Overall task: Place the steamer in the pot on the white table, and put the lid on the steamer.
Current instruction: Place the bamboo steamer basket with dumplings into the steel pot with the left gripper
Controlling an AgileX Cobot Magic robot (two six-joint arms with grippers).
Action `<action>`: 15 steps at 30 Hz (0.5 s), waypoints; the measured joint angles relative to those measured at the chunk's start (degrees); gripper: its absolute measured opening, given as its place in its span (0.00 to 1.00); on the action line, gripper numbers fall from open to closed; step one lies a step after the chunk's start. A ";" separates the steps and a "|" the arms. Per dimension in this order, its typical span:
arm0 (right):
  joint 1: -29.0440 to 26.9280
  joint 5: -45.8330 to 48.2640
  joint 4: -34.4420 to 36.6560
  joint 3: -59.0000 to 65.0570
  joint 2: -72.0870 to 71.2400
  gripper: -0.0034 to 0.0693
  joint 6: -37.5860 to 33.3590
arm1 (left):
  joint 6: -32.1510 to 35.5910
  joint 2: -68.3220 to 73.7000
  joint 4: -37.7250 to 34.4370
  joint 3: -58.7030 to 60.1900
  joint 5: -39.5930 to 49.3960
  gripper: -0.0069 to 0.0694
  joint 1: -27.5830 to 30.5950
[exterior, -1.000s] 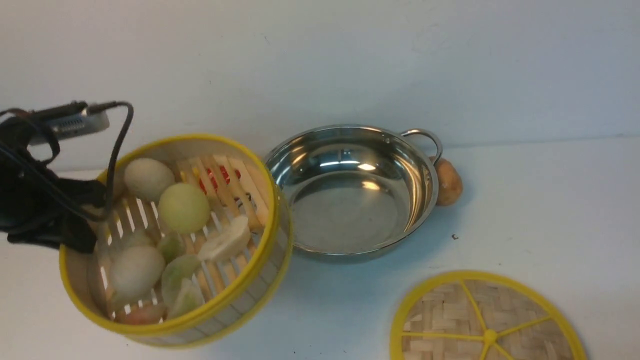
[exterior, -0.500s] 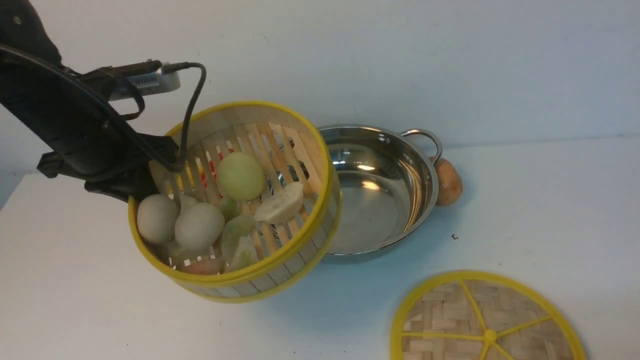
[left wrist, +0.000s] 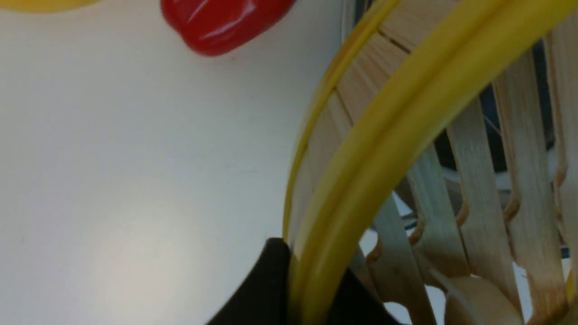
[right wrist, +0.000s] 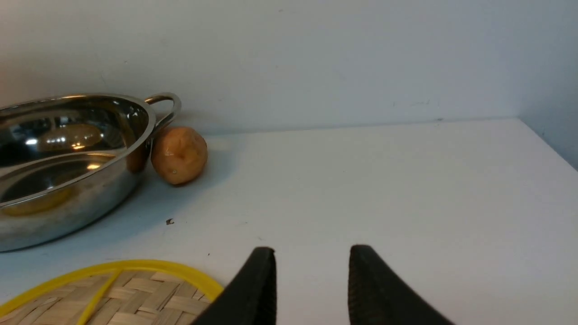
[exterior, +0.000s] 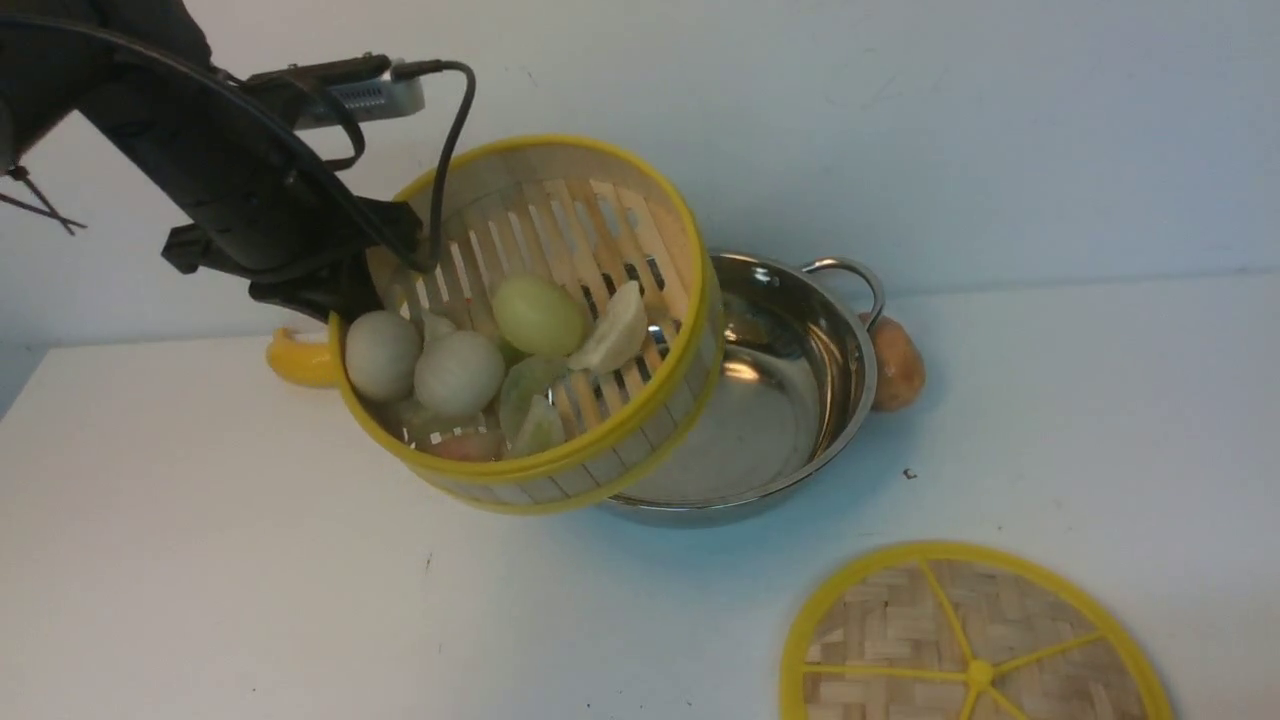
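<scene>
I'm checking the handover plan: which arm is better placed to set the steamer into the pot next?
Left. The left gripper is shut on the steamer at its rim, holding it tilted in the air by the pot's left edge. The right gripper is open and empty beside the lid.

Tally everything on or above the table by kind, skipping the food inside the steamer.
Bamboo pieces: 2 (steamer, lid)
Steel pot: 1
Loose foods: 3 (potato, yellow piece, red piece)
Total: 6
</scene>
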 joint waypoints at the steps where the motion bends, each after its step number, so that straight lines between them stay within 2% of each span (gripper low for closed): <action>1: 0.00 0.00 0.00 0.00 0.00 0.38 0.00 | 0.00 1.32 -0.37 -1.64 0.04 0.14 -0.72; 15: 0.00 0.00 0.00 0.00 0.00 0.38 0.00 | 0.29 13.12 -1.63 -18.51 0.16 0.14 -4.18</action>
